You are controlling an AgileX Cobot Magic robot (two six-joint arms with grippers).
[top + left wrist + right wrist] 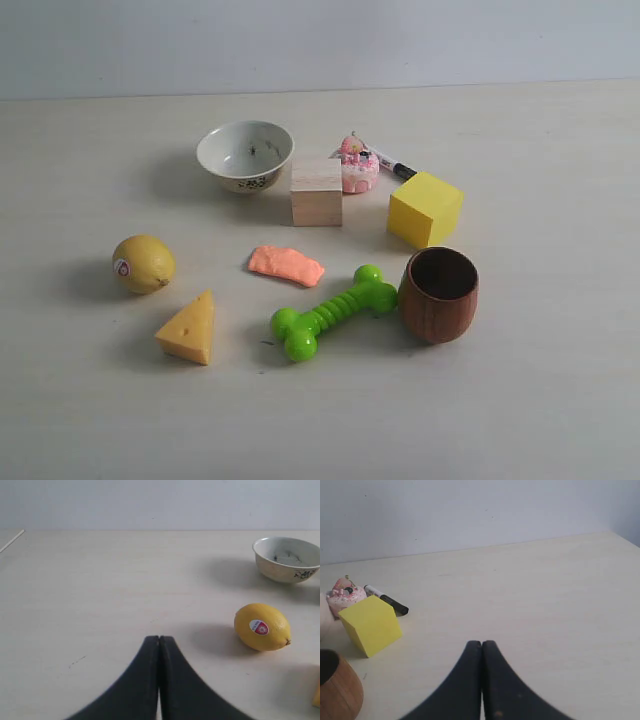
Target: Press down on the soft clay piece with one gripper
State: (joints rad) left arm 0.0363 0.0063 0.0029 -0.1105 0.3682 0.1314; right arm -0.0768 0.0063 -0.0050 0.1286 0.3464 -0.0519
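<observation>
The soft clay piece (286,265), a flat salmon-orange slab, lies on the table in the exterior view, between the wooden cube and the green bone toy. Neither arm shows in that view. In the left wrist view my left gripper (159,639) is shut with nothing in it, over bare table, well away from the lemon. My right gripper (481,643) in the right wrist view is likewise shut and empty, over bare table beside the yellow cube. The clay appears in neither wrist view.
Around the clay stand a wooden cube (316,193), a green bone toy (333,312), a cheese wedge (190,329), a lemon (143,264) (262,627), a bowl (245,155) (287,559), a wooden cup (439,294) (337,687), a yellow cube (425,208) (371,624), a pink cake toy (357,167) and a marker (386,600).
</observation>
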